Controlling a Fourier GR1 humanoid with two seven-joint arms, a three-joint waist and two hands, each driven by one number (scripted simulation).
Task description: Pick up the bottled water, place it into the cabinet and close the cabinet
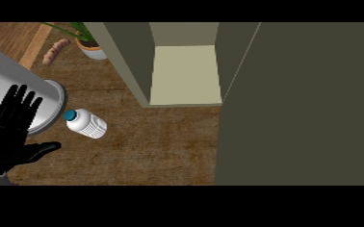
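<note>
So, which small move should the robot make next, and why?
Probably bring the left hand right toward the bottled water. The bottle lies on its side on the counter, untouched, the hand is open beside it, and the cabinet already stands open.

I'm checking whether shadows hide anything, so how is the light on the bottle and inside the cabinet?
In the head view, the bottle lies evenly lit, its white body and blue cap plain against the brown counter; the cabinet floor is pale and bright, its inner walls darker; the open door is a flat dark panel; the left hand shows solid black.
</note>
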